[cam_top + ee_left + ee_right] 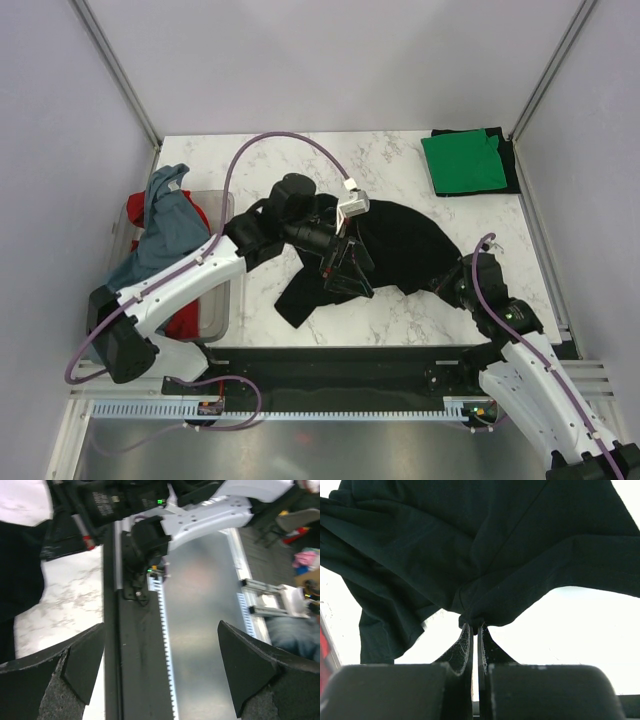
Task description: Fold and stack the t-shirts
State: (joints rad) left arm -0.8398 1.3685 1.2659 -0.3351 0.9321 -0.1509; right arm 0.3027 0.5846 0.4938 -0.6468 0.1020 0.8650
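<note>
Right gripper [474, 625] was clamped shut on a pinch of the black shirt's [400, 245] near edge. The cloth fanned out ahead of its fingers and off to their left. The shirt's long axis ran from that pinch toward the left gripper [345, 275], which hung over the middle, short of the opposite end, with its jaws wide apart and nothing between them. It looked the nearer arm for taking that end.
</note>
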